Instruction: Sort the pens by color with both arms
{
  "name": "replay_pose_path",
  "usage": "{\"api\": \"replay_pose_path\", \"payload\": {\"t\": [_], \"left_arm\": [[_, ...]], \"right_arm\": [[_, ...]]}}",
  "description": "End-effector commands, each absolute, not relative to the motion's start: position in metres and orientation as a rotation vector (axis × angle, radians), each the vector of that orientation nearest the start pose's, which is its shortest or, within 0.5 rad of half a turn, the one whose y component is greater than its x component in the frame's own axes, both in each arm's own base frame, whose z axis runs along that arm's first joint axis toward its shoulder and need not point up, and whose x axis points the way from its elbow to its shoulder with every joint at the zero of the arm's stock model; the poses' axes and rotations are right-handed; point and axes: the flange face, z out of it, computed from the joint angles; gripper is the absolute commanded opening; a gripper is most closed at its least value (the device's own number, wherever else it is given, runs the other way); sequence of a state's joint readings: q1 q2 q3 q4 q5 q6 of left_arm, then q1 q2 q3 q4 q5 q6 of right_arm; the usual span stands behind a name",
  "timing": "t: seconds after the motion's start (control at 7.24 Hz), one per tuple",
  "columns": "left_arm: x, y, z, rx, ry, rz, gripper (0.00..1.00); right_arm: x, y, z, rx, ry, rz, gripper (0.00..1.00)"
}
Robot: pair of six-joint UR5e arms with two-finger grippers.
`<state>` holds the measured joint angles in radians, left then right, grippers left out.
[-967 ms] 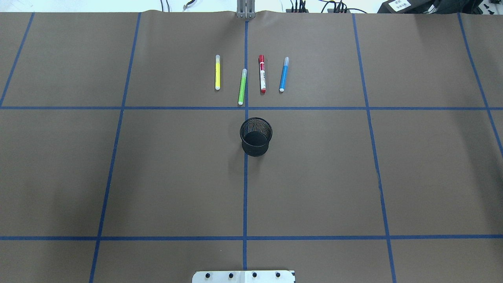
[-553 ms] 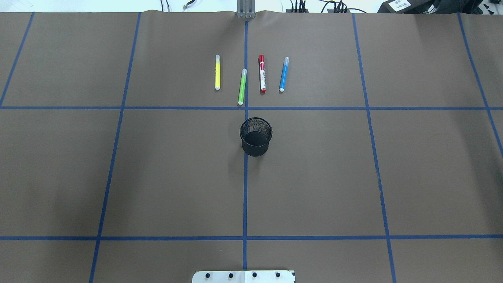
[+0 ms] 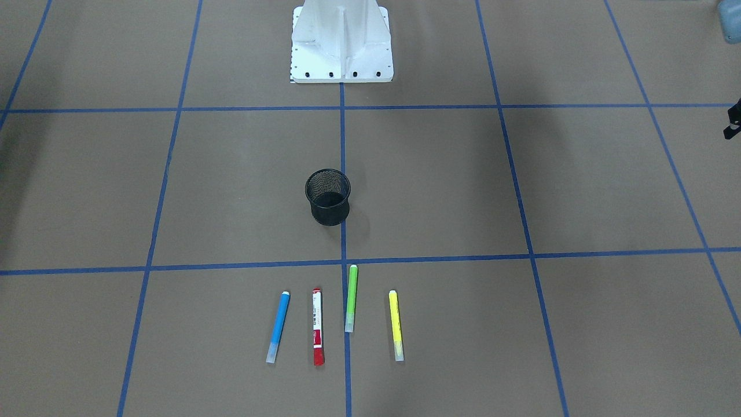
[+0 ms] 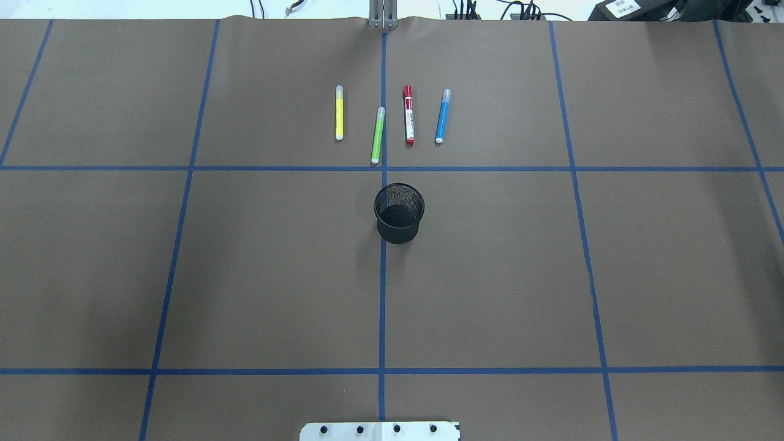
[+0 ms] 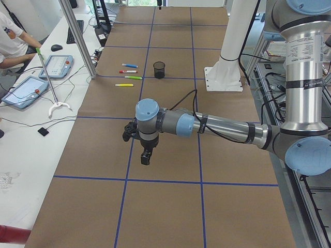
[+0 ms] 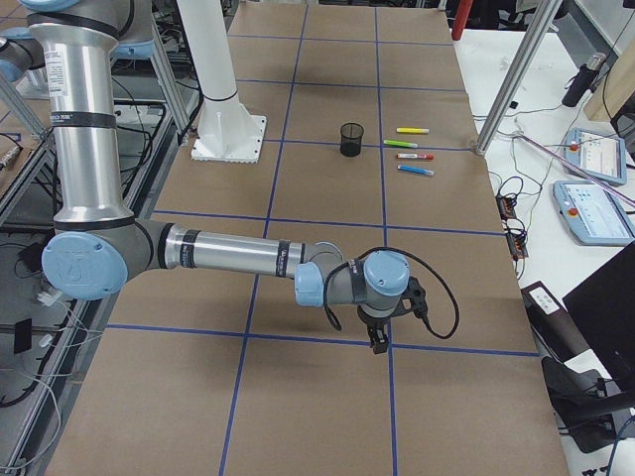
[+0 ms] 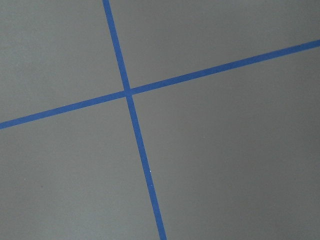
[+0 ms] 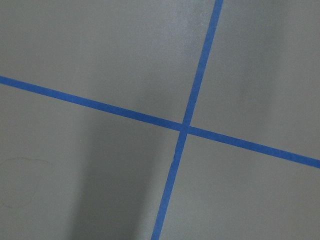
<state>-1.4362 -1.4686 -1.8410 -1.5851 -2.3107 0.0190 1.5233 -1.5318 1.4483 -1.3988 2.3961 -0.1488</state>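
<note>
Black fingers of my left gripper (image 5: 146,158) point straight down, well above the brown table (image 5: 170,206) and close to a blue tape line. My left arm (image 5: 217,126) reaches out low and nearly level from its upright column. My right gripper (image 6: 378,343) hangs the same way at the table's other end, on my right arm (image 6: 228,253), which is also stretched flat. Both grippers show only from the side, so I cannot tell whether either is spread or closed. My wrist cameras see only brown paper and crossing tape.

All four pens lie well apart from both grippers, in a row on the side of the table away from my pedestal (image 3: 341,40). They lie side by side without touching. From my left they are the yellow pen (image 4: 339,113), green pen (image 4: 378,135), red pen (image 4: 408,115) and blue pen (image 4: 442,116). The green pen is slanted and lies a little nearer me, beside the middle tape line. An upright mesh cup (image 4: 399,212) stands on that line, between the row and my pedestal.

Neither arm enters the overhead view. A black piece (image 3: 732,124) is cut off at the front view's right edge, and too little of it shows to name. At a side bench, a person (image 5: 11,44) sits by two tablets (image 5: 25,92).
</note>
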Motion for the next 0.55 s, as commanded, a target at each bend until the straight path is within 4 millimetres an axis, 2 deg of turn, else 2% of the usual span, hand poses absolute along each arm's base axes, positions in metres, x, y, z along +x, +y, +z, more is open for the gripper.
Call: {"api": "replay_pose_path", "payload": {"t": [0.0, 0.14, 0.28, 0.41], "left_arm": [[-0.0042, -0.4593, 0.5684, 0.139, 0.769, 0.216, 1.00], [-0.0048, -0.4586, 0.5665, 0.143, 0.772, 0.217, 1.00], [-0.0072, -0.4578, 0.5636, 0.151, 0.769, 0.215, 1.00], [-0.0062, -0.4578, 0.5697, 0.134, 0.773, 0.208, 1.00]], "right_arm": [[0.0357, -0.5139, 0.6795, 0.125, -0.821, -0.222, 0.99], [0.0363, -0.5097, 0.6863, 0.116, -0.816, -0.219, 0.99], [0.0364, -0.5083, 0.6840, 0.124, -0.815, -0.225, 0.99], [0.0374, -0.5045, 0.6833, 0.126, -0.815, -0.225, 0.99]]}}
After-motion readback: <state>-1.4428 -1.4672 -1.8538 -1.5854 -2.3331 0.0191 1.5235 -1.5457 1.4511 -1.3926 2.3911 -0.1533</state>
